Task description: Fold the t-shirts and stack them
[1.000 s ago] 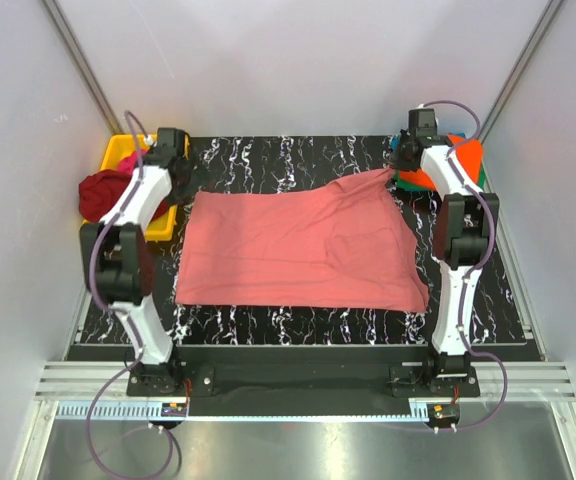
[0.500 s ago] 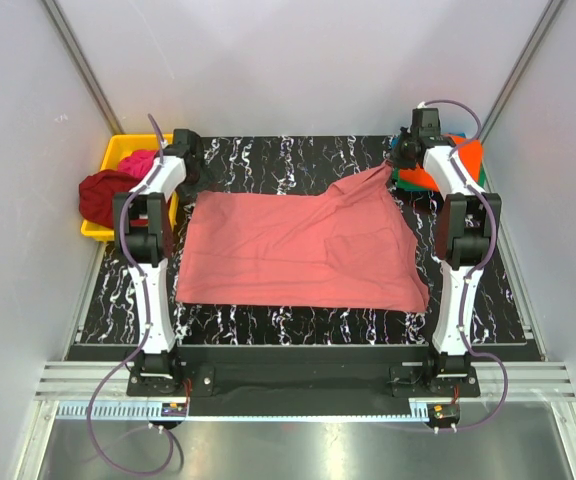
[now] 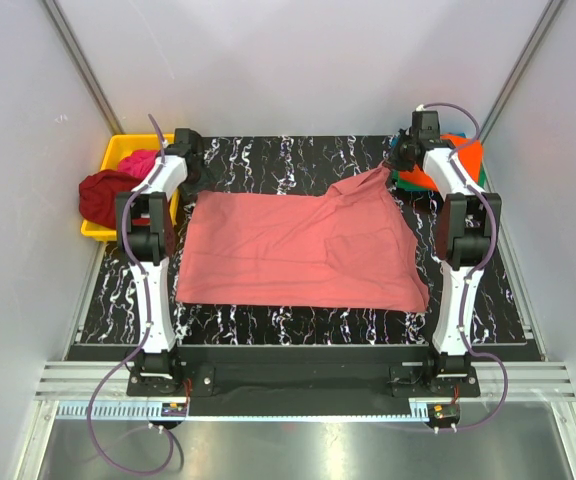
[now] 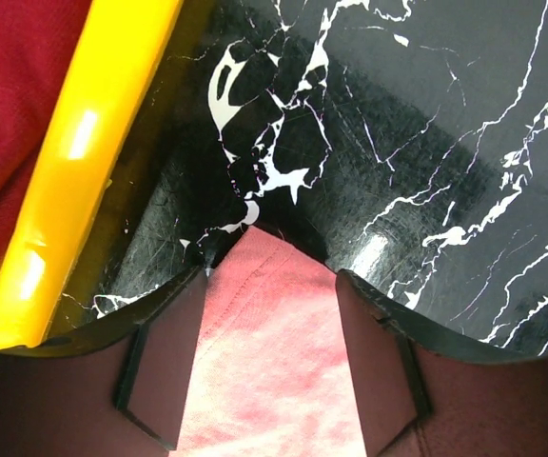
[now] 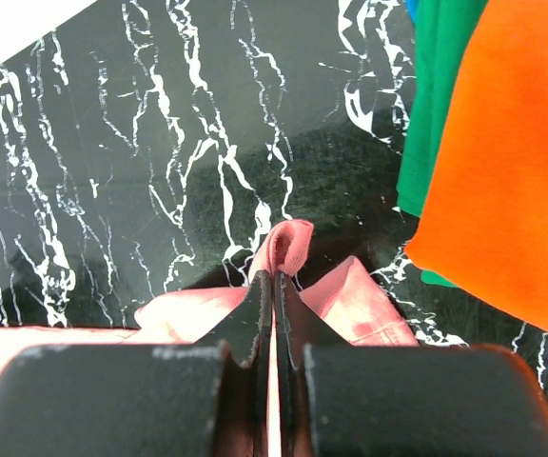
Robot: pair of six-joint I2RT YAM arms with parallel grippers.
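Salmon-pink cotton, the t-shirt point(image 3: 298, 250), lies spread across the black marble table point(image 3: 298, 155), and the news is on the left side. A second ago that arm was reaching out by the yellow bin point(image 3: 108, 150) with its heap of red shirts point(image 3: 103, 190); now it has swung in and parked at the far-left corner of the cloth, hardly stirring over the last half second. On the left wrist view the left gripper point(image 4: 272, 276) is partly open and closing, one finger either side of the corner's tip, nothing pinched yet. Over on the far right, the right gripper point(image 5: 274, 281) is clamped tight on a little fold of the other far corner, which rises slightly off the table, just beside the folded orange point(image 5: 502, 171) and green point(image 5: 436, 95) shirts of the stack. So one far corner is secured and the other is lined up. By my read, the left fingers need to close before both can carry that far edge toward the near one for the first fold.
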